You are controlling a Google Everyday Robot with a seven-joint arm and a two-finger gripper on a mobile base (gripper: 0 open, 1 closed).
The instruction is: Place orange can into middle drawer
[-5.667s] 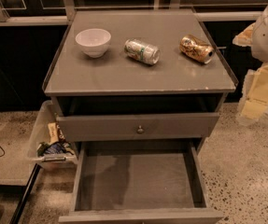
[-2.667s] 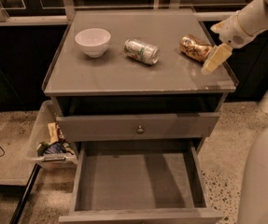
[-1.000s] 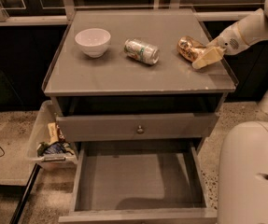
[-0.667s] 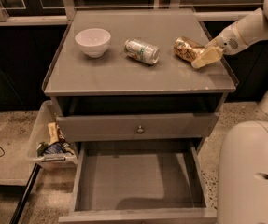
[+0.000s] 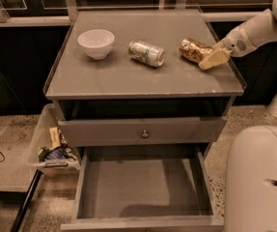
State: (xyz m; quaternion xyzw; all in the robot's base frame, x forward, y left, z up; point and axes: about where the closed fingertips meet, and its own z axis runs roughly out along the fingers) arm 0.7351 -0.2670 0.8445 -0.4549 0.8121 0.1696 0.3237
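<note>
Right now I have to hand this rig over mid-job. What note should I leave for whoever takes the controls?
Gripper: at the right end of the orange can, on the right side of the cabinet top. A grasp cannot be confirmed from this view.
Orange can: lying on its side, right of the silver-and-green can.
Middle drawer: pulled open, floor bare.
Done: drawer open, gripper at the can.
Left: secure the can, lift it, lower it into the drawer, release.

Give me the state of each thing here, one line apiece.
orange can: lying on its side
gripper: at the orange can's right end
silver-and-green can: lying on its side
white bowl: upright
middle drawer: pulled open, floor bare
knob drawer: shut
</note>
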